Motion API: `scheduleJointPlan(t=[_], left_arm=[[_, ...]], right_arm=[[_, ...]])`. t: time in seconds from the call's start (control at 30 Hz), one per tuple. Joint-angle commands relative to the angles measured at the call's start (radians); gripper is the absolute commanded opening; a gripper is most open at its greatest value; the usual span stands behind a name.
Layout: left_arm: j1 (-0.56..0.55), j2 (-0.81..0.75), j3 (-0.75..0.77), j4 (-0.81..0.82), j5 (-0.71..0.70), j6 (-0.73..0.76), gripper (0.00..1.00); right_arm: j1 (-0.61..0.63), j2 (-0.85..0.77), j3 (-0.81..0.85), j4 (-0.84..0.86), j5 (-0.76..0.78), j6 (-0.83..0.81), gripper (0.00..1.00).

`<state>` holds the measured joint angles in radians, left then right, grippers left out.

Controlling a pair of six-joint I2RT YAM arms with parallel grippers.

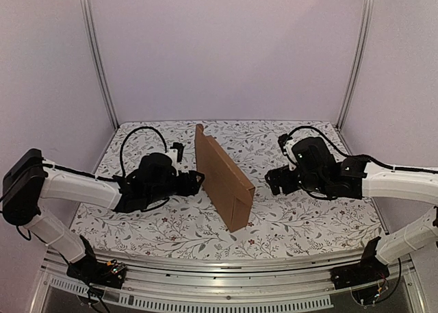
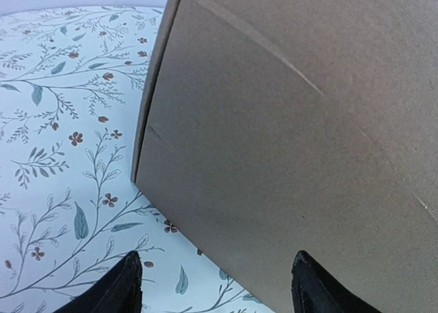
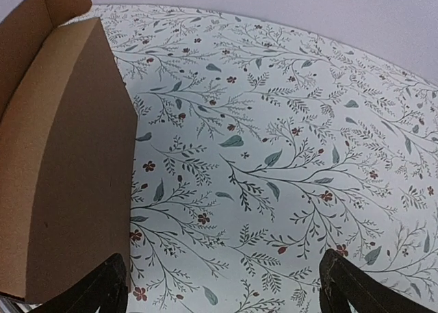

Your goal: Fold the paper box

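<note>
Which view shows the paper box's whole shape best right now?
Top external: the whole paper box stands on edge, uncropped. Left wrist shows only one broad face close up; right wrist, a cropped side at left.

The paper box [image 1: 222, 178] is plain brown; the tablecloth [image 1: 301, 220] is white with grey-green leaf sprigs and small red flowers.

A: Any writing on the paper box [image 1: 220, 176]?

B: None. Its brown faces are plain in all 3 views: no print, label or number.

A: And the tablecloth [image 1: 301, 224]?

B: Only a pattern of leafy twigs and small flowers. No letters.

A: Anything on the left arm [image 1: 75, 186] or the right arm [image 1: 397, 183]?

B: Their white and black housings show no marking that can be read at this size.
</note>
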<state>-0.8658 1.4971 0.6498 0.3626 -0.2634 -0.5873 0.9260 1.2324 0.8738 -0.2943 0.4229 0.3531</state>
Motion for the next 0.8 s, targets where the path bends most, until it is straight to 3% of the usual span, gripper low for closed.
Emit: scheduleJointPlan(t=[0.0, 0.33, 0.77], left_arm=[[0.044, 0.003, 0.041, -0.033, 0.059, 0.023, 0.72], [0.069, 0.092, 0.133, -0.064, 0.17, 0.054, 0.67], [0.076, 0.181, 0.201, -0.049, 0.293, 0.066, 0.64]], right_arm=[[-0.04, 0.149, -0.045, 0.128, -0.254, 0.074, 0.92], [-0.048, 0.379, -0.036, 0.348, -0.449, 0.135, 0.6], [0.141, 0.471, -0.001, 0.464, -0.294, 0.204, 0.48]])
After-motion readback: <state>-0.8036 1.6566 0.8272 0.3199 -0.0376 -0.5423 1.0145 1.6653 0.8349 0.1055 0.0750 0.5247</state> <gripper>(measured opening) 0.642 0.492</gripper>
